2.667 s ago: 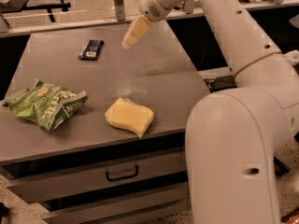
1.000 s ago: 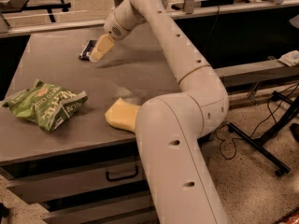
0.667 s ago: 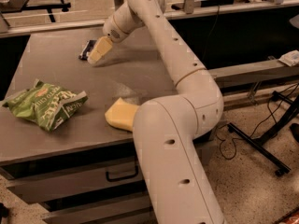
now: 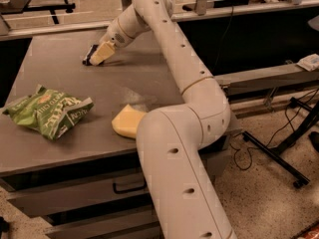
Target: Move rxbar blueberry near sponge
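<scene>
The rxbar blueberry (image 4: pixel 90 55) lies at the far left of the grey table (image 4: pixel 60 78); only its dark left end shows. My gripper (image 4: pixel 101 55) is down on the bar and covers most of it. The pale yellow sponge (image 4: pixel 125 122) lies near the table's front edge, its right part hidden behind my arm.
A green chip bag (image 4: pixel 47 112) lies at the front left of the table. My white arm (image 4: pixel 174 133) rises across the right of the view. A drawer with a handle (image 4: pixel 128 185) sits under the table top. A dark stand (image 4: pixel 284 143) and cables are on the floor at right.
My gripper swung from the table's far middle over to the bar at the far left and has come down onto it, covering more of it.
</scene>
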Robot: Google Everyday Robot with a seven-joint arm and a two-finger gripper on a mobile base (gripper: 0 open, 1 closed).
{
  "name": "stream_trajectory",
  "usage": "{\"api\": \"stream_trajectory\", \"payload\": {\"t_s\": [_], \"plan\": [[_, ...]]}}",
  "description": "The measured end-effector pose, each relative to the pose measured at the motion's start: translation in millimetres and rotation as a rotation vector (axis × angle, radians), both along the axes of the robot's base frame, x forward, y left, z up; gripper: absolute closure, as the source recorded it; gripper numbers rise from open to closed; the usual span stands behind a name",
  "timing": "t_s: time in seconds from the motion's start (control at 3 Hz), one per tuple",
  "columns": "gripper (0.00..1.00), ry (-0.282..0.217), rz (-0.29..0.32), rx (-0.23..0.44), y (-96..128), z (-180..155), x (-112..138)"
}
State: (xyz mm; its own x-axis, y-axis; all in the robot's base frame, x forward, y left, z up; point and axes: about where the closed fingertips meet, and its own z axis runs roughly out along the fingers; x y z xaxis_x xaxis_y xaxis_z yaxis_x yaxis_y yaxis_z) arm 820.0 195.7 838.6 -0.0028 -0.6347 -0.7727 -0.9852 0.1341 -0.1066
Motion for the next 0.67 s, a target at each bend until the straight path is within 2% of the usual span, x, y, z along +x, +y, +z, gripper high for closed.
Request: {"api": "stream_trajectory", "payload": {"t_s": [0.33,0.67], "plan": [[0.59,0.002,0.025,-0.02,4,-1,-5],[0.84,0.0,0.052,-0.049,-11,6,-14]]}}
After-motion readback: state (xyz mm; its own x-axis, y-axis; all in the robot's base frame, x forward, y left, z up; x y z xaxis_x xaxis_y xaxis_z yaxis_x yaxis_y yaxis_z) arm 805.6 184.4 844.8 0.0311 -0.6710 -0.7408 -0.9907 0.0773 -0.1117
